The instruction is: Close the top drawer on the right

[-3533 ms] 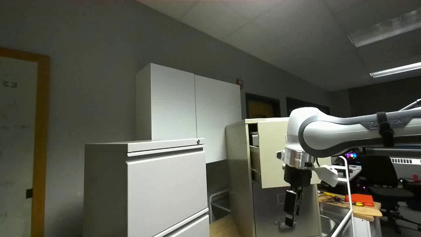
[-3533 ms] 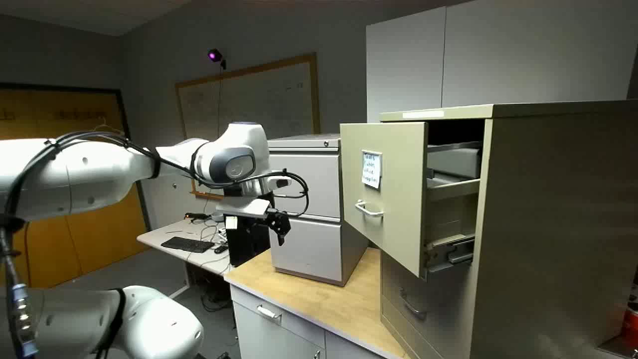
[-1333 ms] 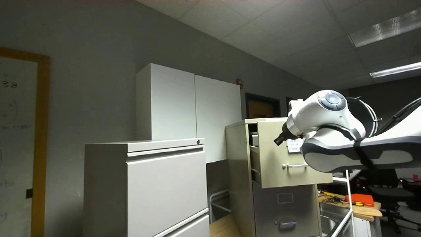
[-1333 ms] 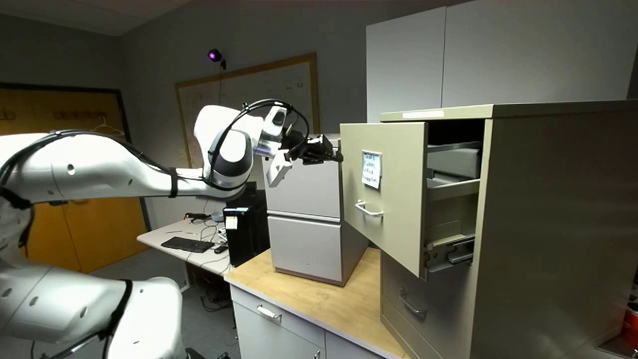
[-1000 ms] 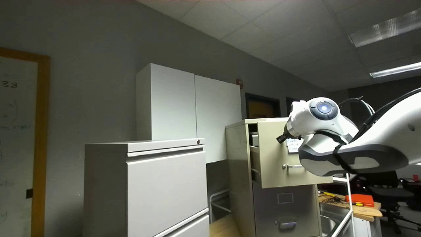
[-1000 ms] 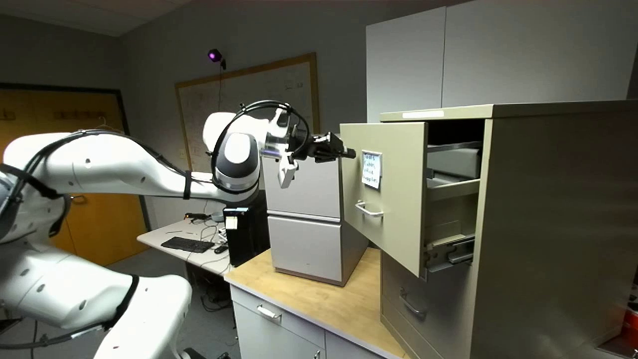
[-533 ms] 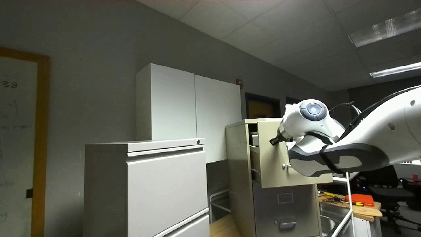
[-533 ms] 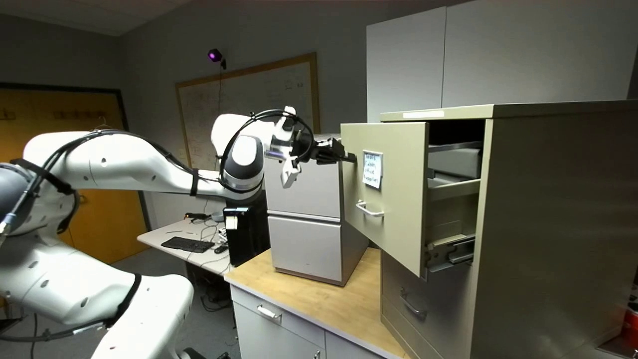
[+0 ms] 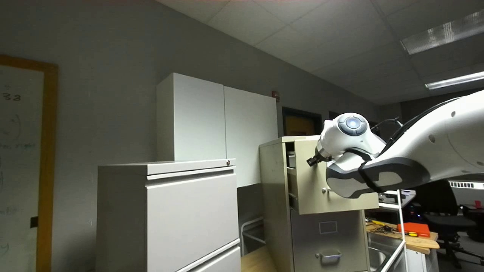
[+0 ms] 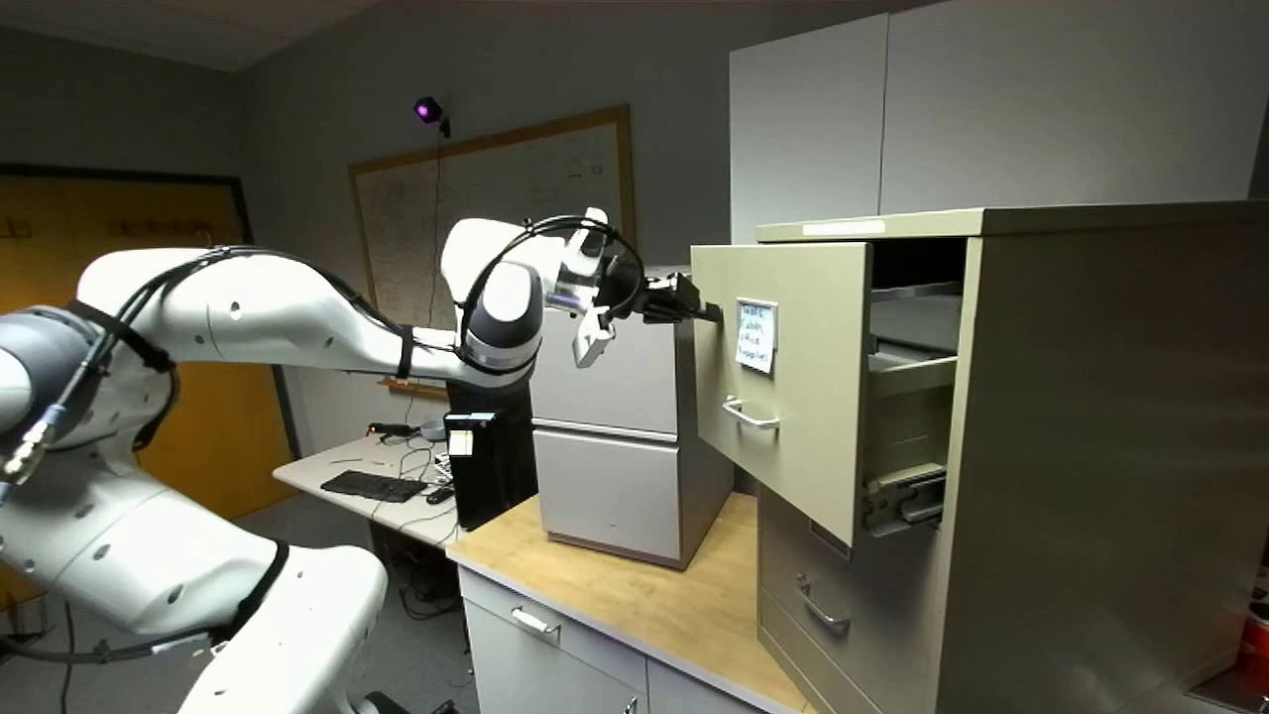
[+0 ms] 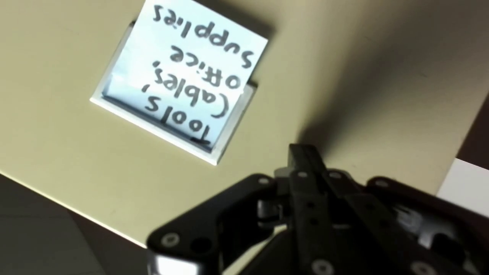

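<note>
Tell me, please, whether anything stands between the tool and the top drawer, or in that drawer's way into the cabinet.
Nothing visible does: the tool seems to touch the top drawer, beside its label, and no obstacle shows between the drawer and the beige cabinet, though the interior is partly hidden.

Glossy white, rounded arm [image 10: 268, 322] carries black straps [image 10: 263, 588] and bundled black cables [image 9: 395, 136]. Round grey button pad [image 9: 352, 125] shows a pale blue centre. Black jointed gripper [image 11: 306, 152] bears bright round screw heads [image 11: 170, 239].
</note>
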Motion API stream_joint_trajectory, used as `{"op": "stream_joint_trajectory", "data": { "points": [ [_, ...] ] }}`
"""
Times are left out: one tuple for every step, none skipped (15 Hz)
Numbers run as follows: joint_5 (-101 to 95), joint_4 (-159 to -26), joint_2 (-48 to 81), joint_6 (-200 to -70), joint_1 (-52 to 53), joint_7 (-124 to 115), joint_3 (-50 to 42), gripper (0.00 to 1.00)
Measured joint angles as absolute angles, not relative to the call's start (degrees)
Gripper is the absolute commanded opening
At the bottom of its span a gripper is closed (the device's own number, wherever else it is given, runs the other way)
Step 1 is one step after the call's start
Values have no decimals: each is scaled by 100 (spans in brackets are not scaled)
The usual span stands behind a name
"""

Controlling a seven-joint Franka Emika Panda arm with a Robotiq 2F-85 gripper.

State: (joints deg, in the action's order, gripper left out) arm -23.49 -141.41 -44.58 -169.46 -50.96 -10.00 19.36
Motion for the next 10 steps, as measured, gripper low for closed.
{"op": "stream_joint_trajectory", "data": {
  "points": [
    [-2349,-14049,-4329,-16985,-5162,-1004,1977,0],
    [-2349,-13951,-4180,-17033,-5230,-1004,2021,0],
    [-2349,-13858,-4027,-17090,-5303,-1004,2072,0],
    [-2349,-13764,-3870,-17147,-5378,-1006,2128,0],
    [-2349,-13669,-3712,-17202,-5448,-1008,2183,0],
    [-2338,-13572,-3554,-17243,-5491,-1009,2219,0],
    [-2320,-13482,-3406,-17273,-5502,-1009,2231,0],
    [-2313,-13391,-3272,-17291,-5502,-1009,2231,0],
    [-2313,-13303,-3152,-17297,-5502,-1009,2231,0],
    [-2313,-13224,-3055,-17297,-5502,-1009,2230,0]
  ]
}}
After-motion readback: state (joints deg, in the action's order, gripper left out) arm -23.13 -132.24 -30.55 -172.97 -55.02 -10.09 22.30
